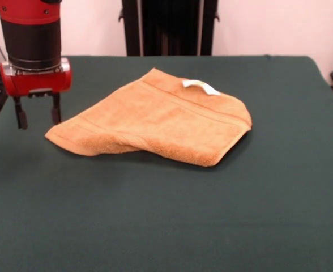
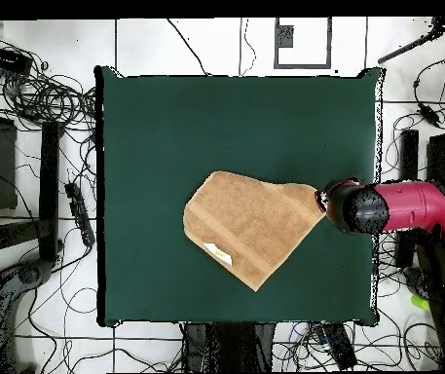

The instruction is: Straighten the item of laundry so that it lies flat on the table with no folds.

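Note:
The orange-tan towel [image 1: 158,118] lies on the dark green table [image 1: 172,209], folded over on itself with a rounded doubled edge at the front. Its white tag [image 1: 200,86] sticks up near the far edge, beside a woven band. In the overhead view the towel [image 2: 252,223] sits right of the table's [image 2: 158,136] centre, with the tag [image 2: 220,254] near its lower left edge. My gripper [image 1: 38,116] hangs open and empty just left of the towel's left corner, close above the cloth. From overhead the arm's end [image 2: 354,208] is right beside the towel's right corner.
A black stand [image 1: 169,25] stands behind the table's far edge. Cables and stands [image 2: 41,146] lie on the floor around the table. Bare green cloth spreads in front of the towel and to the right of it in the front view.

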Robot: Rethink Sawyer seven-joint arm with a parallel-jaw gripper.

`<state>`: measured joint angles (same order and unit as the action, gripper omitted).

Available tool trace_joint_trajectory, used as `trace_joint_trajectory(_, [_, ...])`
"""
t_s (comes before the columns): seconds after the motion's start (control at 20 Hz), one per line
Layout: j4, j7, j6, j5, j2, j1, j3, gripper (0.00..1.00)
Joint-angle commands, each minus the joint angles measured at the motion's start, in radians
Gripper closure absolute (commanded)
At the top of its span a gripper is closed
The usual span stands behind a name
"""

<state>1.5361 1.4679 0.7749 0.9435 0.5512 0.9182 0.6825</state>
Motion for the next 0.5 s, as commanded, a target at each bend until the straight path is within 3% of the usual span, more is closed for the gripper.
trace_joint_trajectory(0.05, [0.021,-0.167,0.035,-0.029,-0.016,-0.061,0.018,0.0])
trace_joint_trajectory(0.5, [0.04,0.154,0.003,-0.037,0.031,-0.218,-0.073,0.0])
